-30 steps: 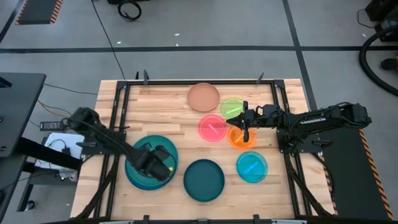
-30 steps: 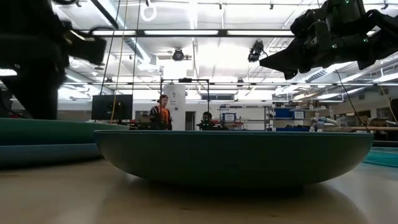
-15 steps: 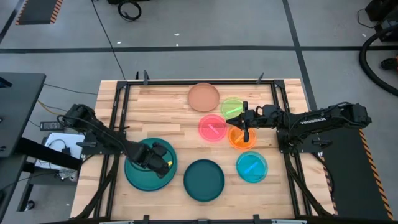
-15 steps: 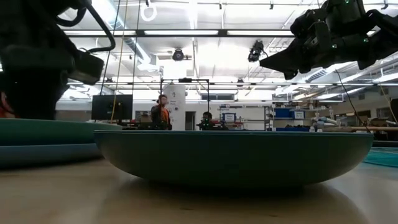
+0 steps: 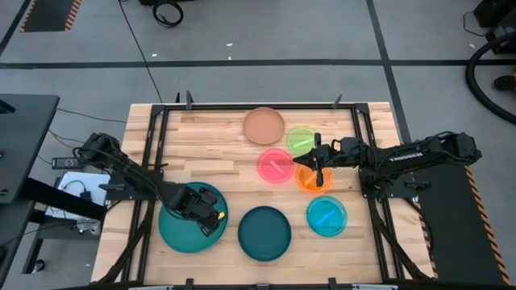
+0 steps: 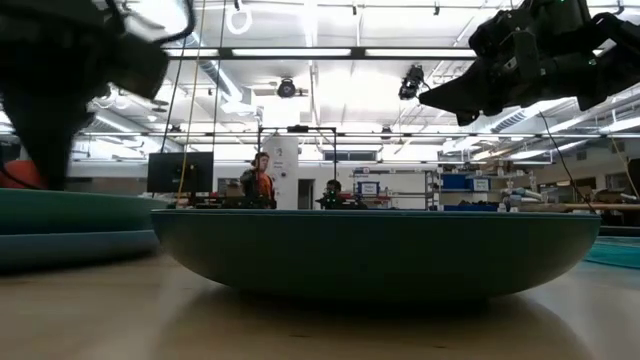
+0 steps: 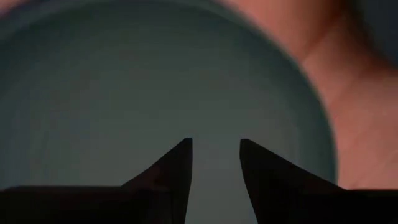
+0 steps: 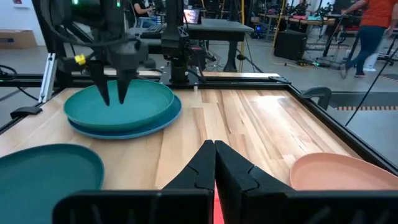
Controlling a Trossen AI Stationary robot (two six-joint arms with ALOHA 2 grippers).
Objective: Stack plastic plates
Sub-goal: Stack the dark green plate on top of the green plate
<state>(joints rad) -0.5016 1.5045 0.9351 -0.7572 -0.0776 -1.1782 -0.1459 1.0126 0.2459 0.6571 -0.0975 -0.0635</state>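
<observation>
A large teal plate (image 5: 181, 229) lies on a blue plate (image 8: 166, 118) near the table's near-left corner. My left gripper (image 7: 215, 143), also seen in the right wrist view (image 8: 112, 99), is open and points straight down over the teal plate's bowl; touching does not show. The dark-teal plate (image 5: 264, 234) rests flat beside the stack. The tan plate (image 5: 264, 126), green plate (image 5: 302, 139), pink plate (image 5: 274, 167), orange plate (image 5: 310, 181) and cyan plate (image 5: 326, 215) lie apart on the right half. My right gripper (image 8: 214, 149) is shut, raised above the pink and orange plates (image 5: 313, 167).
A black metal frame (image 5: 153, 145) runs round the table's edges. Bare wood (image 5: 210, 153) lies between the teal stack and the tan plate. In the low view the dark-teal plate (image 6: 375, 250) fills the foreground. People (image 6: 262, 185) stand far off in the room.
The teal plate has shifted toward the table's near-left corner and now covers almost all of the blue plate beneath it. The left arm has risen slightly and turned, its gripper staying over the stack. The right arm has kept still.
</observation>
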